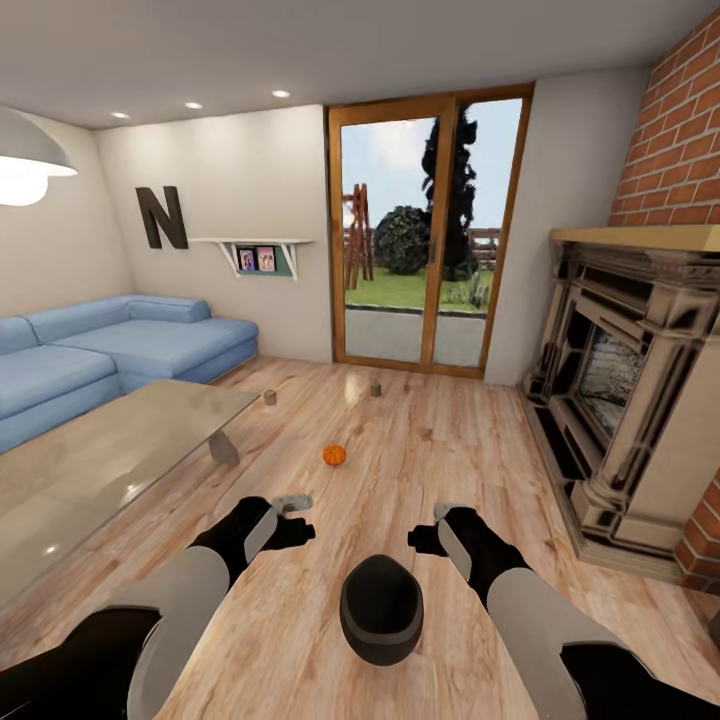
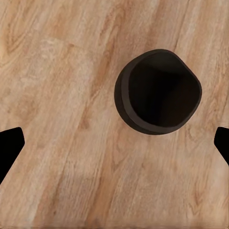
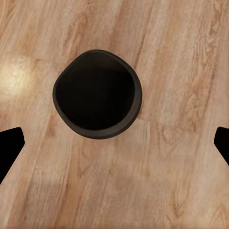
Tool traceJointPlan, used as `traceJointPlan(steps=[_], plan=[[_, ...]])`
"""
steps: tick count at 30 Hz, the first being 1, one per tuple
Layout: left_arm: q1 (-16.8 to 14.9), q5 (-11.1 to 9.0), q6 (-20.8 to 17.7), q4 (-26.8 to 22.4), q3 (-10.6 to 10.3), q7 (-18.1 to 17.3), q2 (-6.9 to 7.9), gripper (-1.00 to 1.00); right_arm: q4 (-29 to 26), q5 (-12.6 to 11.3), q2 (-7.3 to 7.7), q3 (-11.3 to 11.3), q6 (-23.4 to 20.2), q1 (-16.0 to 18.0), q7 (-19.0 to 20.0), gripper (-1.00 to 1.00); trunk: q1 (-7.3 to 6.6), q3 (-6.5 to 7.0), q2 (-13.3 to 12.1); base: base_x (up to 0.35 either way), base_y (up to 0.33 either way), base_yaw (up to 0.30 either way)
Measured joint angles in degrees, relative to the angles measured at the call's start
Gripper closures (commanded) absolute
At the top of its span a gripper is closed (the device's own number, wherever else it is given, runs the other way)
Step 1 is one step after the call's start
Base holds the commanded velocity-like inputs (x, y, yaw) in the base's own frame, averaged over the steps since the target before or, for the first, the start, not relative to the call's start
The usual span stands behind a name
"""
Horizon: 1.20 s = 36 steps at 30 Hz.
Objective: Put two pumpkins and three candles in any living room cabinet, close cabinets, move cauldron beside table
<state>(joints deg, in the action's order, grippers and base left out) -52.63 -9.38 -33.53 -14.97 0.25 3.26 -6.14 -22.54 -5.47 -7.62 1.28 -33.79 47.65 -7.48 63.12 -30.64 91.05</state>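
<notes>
Black cauldron [image 1: 381, 608] on open wood floor [image 1: 420, 450] between both arms, bare boards all round it, glass coffee table [image 1: 90, 465] blocking the left, fireplace [image 1: 625, 400] walling the right, pumpkin [image 1: 334, 455] and two candles [image 1: 270, 397] scattered ahead.

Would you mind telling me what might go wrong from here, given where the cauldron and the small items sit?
1. The cauldron stands on the floor directly between both arms; driving forward may knock it.
2. The pumpkin and two candles lie loose on the floor ahead; the base could nudge them away.
3. The left gripper is close to the table; a swing might strike its glass edge.
</notes>
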Motion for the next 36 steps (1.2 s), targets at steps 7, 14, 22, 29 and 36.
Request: traceJointPlan(steps=[7,14,22,29,36], plan=[[0.1,-0.1,-5.3,-3.6,0.1,0.4,0.17,-1.0,0.0,-0.1,-0.05,0.0,-0.3,0.1,0.0,-1.0,0.66,-0.54,1.2,0.0,0.0,0.0],[0.1,-0.2,-6.6,-4.4,0.2,0.3,0.31,-1.0,0.0,-0.2,-0.15,0.0,-0.4,0.1,0.0,-1.0,0.67,-0.54,1.2,0.0,0.0,0.0],[0.1,-0.2,-6.8,-4.5,0.2,0.2,0.35,-1.0,0.0,-0.2,-0.16,-0.1,-0.4,0.1,0.0,-1.0,2.42,-1.98,4.4,0.0,0.0,0.0],[0.1,-0.2,-6.9,-4.5,0.2,0.0,0.35,-1.0,0.0,-0.2,-0.1,-0.1,-0.4,0.1,0.0,-1.0,2.42,-1.98,4.4,0.0,0.0,0.0],[0.1,-0.2,-6.9,-4.6,0.2,-0.1,0.35,-1.0,0.0,-0.2,-0.07,0.0,-0.4,0.1,0.0,-1.0,2.42,-1.98,4.4,0.0,0.0,0.0]])
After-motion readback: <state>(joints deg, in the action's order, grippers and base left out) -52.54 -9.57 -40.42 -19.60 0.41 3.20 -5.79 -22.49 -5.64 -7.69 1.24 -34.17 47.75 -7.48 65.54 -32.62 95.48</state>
